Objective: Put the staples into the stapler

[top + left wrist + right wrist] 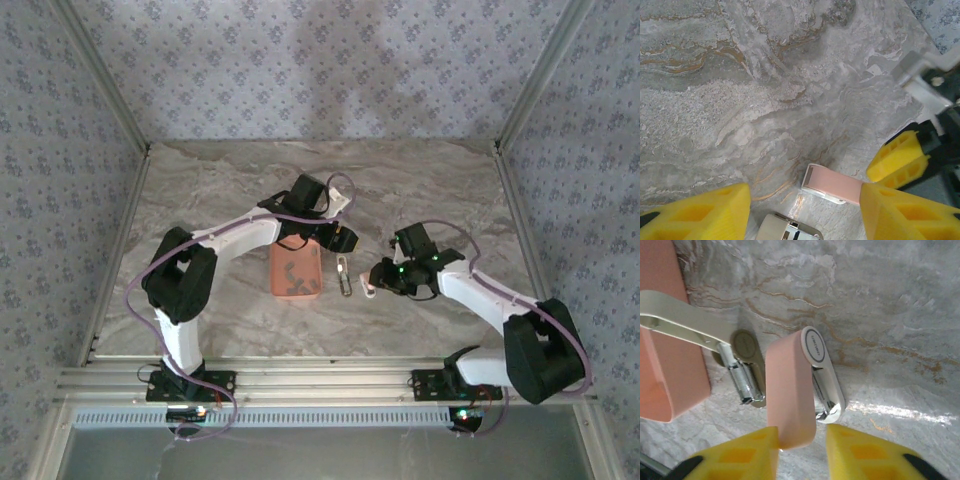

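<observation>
Salmon-pink plastic marks both the square tray and the lid of one stapler, which lies hinged open on the marbled surface, just right of a beige-grey one beside the tray's right edge. Its pink lid stands up off the chrome channel beneath it. The right gripper has its yellow fingers on either side of the lid's free end; I cannot tell whether they pinch it or only bracket it. The left gripper hovers above the beige-grey stapler's far end, fingers spread apart and holding nothing. The staples, a few dark strips, lie in the tray, untouched. By my reading the opening is done or nearly so; picking up a strip, seating it in the channel and closing the lid are all left
</observation>
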Controlling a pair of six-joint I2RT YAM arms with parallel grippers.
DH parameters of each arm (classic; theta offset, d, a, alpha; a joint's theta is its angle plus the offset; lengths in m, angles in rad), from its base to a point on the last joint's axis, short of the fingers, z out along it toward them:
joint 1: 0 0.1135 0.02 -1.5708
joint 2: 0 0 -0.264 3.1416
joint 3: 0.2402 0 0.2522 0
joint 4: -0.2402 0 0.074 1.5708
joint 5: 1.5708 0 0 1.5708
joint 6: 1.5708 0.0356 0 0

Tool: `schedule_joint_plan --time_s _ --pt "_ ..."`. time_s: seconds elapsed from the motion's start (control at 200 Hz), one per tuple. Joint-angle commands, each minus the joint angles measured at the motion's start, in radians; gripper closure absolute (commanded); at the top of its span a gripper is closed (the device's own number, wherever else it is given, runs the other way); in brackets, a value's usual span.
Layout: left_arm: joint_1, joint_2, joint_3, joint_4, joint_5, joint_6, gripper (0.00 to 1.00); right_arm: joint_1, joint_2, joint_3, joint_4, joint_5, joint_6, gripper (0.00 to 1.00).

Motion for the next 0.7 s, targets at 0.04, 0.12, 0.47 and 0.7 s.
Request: schedule_joint_plan --time_s 0.04,0.12,0.47,0.7 --pt "0.003 0.020 -0.009 -0.002 0.002 0.004 0.40 0.010 0.070 -0.085 -0.029 0.056 0.014 0.81" --pt "0.003 0.027 -0.009 0.003 0.007 0.001 0.40 0.003 0.094 -0.125 -0.028 0.049 0.013 0.83" --pt "0.004 0.027 -0.009 -0.025 -0.005 0.008 0.39 0.006 -0.119 0.002 -0.073 0.081 -0.023 0.64" --pt "-0.006 0.070 0.008 -0.066 -0.017 0.027 0.39 0.002 -0.182 -0.012 -0.062 0.063 -0.022 0.63"
